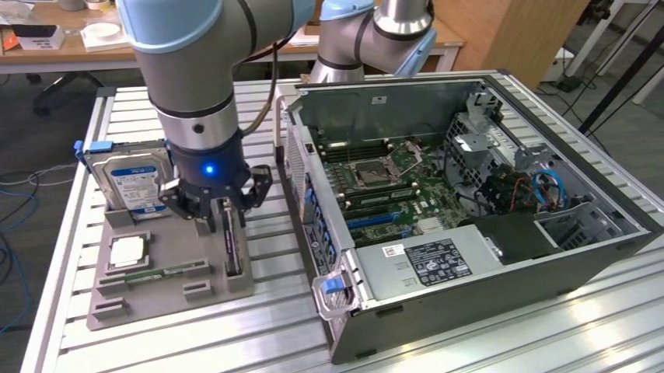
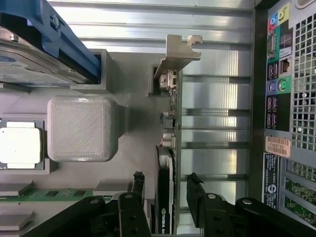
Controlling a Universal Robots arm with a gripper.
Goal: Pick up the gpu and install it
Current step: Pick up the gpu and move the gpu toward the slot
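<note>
Slatted aluminium table (image 1: 581, 326) fills most of the frame. A grey moulded holder tray (image 1: 155, 301) lies flat on it at lower left. An open black computer case (image 1: 467, 311) lies on its side, centre to right, just beside the tray.

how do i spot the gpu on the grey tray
Beside the open computer case lies a grey tray. Along its case-side edge the gpu stands on edge, inside the open hand. It is a thin black card with a silver bracket, unlike the thick blue-labelled hard drive or the green memory stick.

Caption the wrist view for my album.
Open jaws straddle the gpu, on edge in its holder beside the computer case.
</note>
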